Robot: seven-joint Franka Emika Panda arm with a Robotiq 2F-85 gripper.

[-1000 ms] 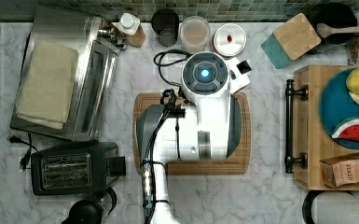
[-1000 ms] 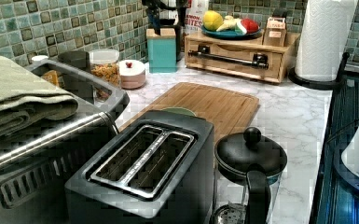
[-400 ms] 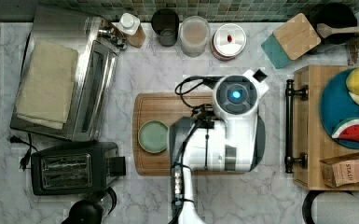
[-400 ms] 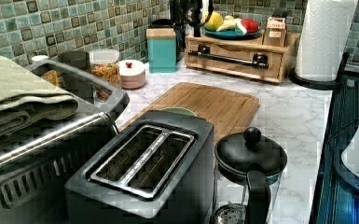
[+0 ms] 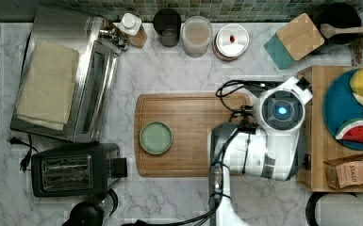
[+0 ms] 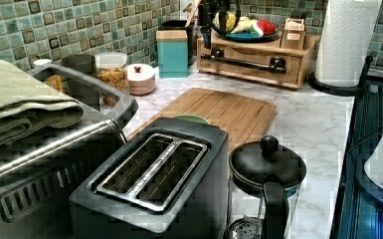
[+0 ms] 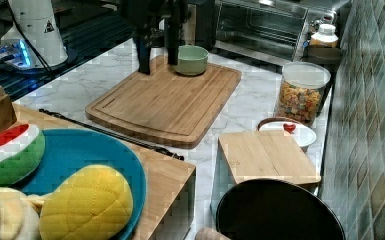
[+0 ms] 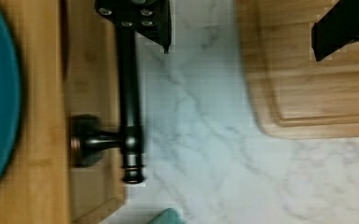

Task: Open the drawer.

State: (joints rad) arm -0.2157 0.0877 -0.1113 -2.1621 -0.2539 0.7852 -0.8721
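The claw [image 8: 242, 28] is spread wide, one finger over the long black bar handle [image 8: 129, 107] of the light wood drawer [image 6: 251, 64]; it could slip off if it closes crooked

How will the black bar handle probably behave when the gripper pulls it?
The handle looks like rigid metal on a post, so it probably will not bend. Its smooth round bar may slip between the fingers. The wooden drawer unit carries a loaded plate, so it might stay put.

1 drawer [image 6: 251, 63], 1 toaster [image 5: 75, 169]
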